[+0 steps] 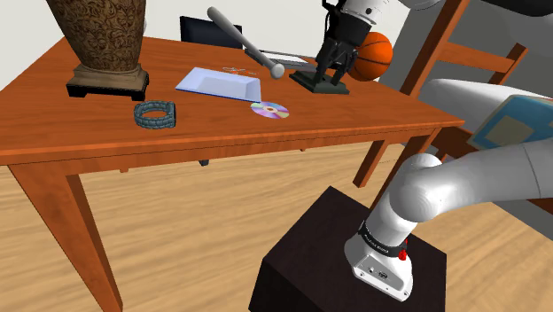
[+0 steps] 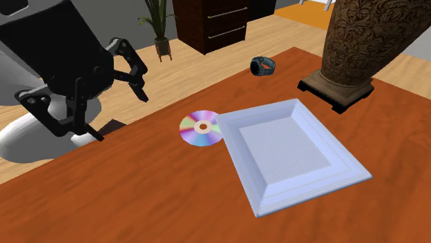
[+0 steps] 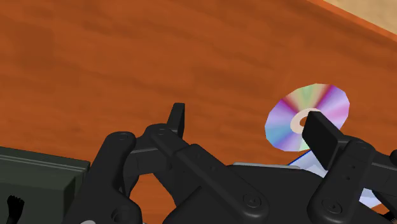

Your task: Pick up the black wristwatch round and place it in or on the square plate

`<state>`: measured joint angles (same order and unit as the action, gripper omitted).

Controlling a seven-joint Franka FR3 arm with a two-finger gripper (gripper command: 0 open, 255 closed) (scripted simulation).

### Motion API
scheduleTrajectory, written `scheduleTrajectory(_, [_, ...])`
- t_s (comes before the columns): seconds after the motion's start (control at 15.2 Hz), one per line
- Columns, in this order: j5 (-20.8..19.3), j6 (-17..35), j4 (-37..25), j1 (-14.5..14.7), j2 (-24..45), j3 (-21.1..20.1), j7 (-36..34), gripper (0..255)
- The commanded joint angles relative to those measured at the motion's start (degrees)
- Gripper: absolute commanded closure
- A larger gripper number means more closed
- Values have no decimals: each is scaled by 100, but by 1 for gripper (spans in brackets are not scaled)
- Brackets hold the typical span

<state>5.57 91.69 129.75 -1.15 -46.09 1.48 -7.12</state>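
We are showing the reach stage, before any grasp. The jaws of the black gripper (image 3: 248, 130) are standing well apart and holding nothing, with bare tabletop between them. The gripper is hovering over bare tabletop beside the dark green base of a black figure near the table's edge by the stand. The dark teal-grey wristwatch (image 1: 155, 113) is lying on the wooden table (image 1: 89, 142), well apart from the gripper, toward the shoulder view's left and near the dark base of the ornate brown vase (image 1: 97, 35). The pale square plate (image 2: 290, 148) is lying between gripper and watch, with a rainbow-sheened CD (image 2: 201, 128) touching or just beside its nearer corner. We are judging that the next move calls for carrying the open jaws across the plate, lowering them over the watch band and closing on it. The plate's raised rim and the CD are lying along that path, so the hand is needing height while crossing. The vase base is crowding the watch on one side and is limiting approach room. A baseball bat (image 1: 239, 40) and a basketball (image 1: 372, 55) are resting farther back, clear of the route.
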Motion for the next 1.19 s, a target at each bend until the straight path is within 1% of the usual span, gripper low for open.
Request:
scheduleTrajectory(0.0, [0,0,0,0,0,0,0,0])
scheduleTrajectory(0.33, [212,44,-586,211,845,-528,-415,0])
scheduleTrajectory(0.59, [305,34,-1158,347,1575,-931,-752,0])
scheduleTrajectory(0.86, [319,-25,-1824,465,2355,-1323,-1106,0])
scheduleTrajectory(1.12, [239,-142,-2597,596,3195,-1701,-1489,0])
